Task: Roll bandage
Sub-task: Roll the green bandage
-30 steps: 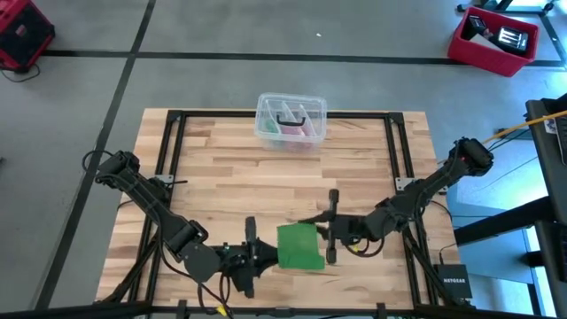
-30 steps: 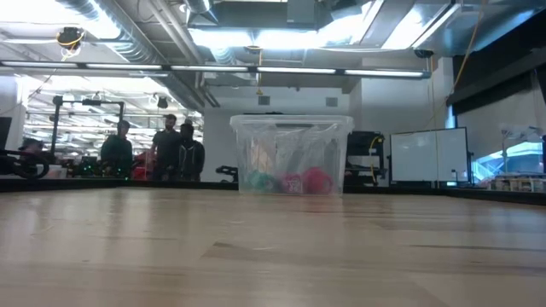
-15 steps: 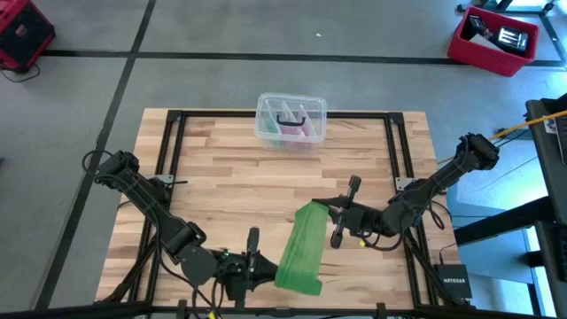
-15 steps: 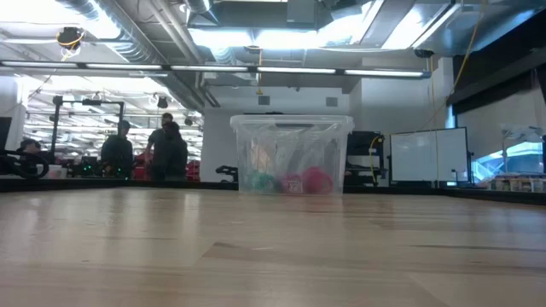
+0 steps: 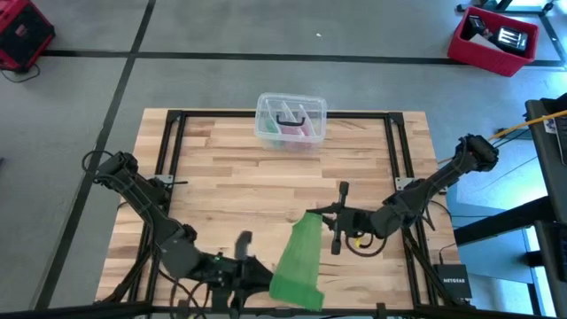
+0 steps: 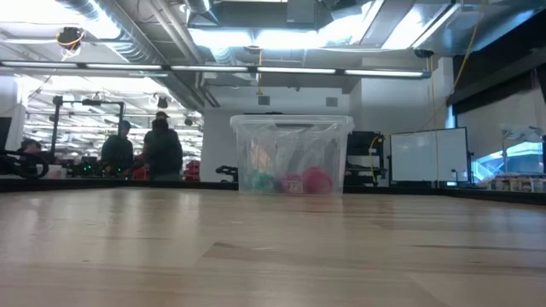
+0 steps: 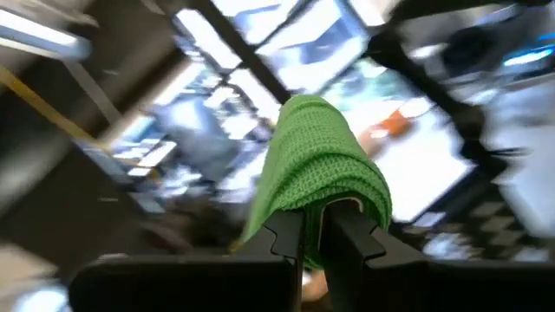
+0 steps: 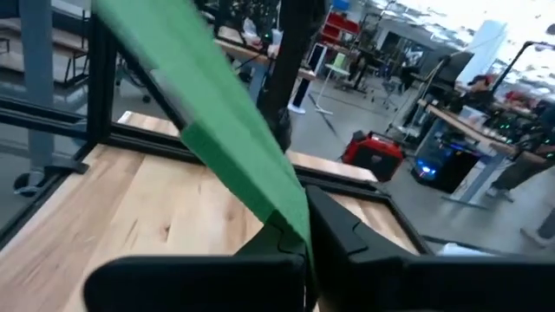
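The green bandage (image 5: 299,261) hangs as a broad strip in the air over the table's near middle, stretched between my two grippers. My left gripper (image 5: 268,279), by the near edge, is shut on its near end (image 7: 316,165). My right gripper (image 5: 315,216), right of centre, is shut on its far end (image 8: 217,130). The low view shows neither gripper nor the bandage. My left gripper pinches a bunched fold of the bandage (image 7: 323,186) between its two fingers; several layers drape over the fingertips. The fingers come roughly level from the table's left. That end is lifted clear of the table. My right gripper pinches the bandage's far end (image 8: 279,212) between its two fingers, coming level from the table's right. From the fingers the strip runs off straight and flat toward the left gripper, clear of the wood.
A clear plastic box (image 5: 291,120) with pink and dark items stands at the table's far middle, also in the low view (image 6: 292,153). Black frame rails (image 5: 177,133) run along the table's sides. A red bin (image 5: 493,40) sits on the floor. People (image 6: 158,149) stand far behind.
My left gripper has drawn toward the table's near edge and risen, tipping upward, with its end of the bandage. The bandage, a short squarish patch a second ago, is now pulled out into a longer strip; its far end stays at the right gripper.
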Action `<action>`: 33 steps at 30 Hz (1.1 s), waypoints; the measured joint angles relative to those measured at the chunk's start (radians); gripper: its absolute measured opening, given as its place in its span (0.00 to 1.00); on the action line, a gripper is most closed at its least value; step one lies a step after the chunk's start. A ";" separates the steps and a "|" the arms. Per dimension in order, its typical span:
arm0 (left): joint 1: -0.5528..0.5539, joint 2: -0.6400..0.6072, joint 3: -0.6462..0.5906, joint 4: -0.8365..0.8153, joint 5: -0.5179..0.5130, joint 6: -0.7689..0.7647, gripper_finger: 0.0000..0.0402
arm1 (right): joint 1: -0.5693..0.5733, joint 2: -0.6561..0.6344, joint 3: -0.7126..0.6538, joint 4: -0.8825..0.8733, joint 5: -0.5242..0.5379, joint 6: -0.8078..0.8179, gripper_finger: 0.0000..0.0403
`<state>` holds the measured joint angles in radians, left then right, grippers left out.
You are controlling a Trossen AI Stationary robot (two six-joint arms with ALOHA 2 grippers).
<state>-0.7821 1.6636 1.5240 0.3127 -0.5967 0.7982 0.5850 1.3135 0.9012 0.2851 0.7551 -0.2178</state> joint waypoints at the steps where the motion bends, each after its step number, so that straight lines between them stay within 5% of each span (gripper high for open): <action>1: -0.002 -0.003 0.004 0.020 -0.029 0.038 0.04 | 0.001 0.006 0.000 0.001 0.000 0.007 0.01; 19: 0.027 -0.017 0.036 0.089 -0.419 0.270 0.04 | 0.109 0.032 0.000 0.009 0.047 0.184 0.01; 33: 0.151 -0.012 0.036 -0.074 -0.468 0.211 0.04 | 0.164 0.086 -0.002 0.104 -0.044 0.274 0.01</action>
<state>-0.6315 1.6512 1.5597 0.2384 -1.0650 1.0090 0.7491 1.3999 0.8993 0.3887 0.7108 0.0563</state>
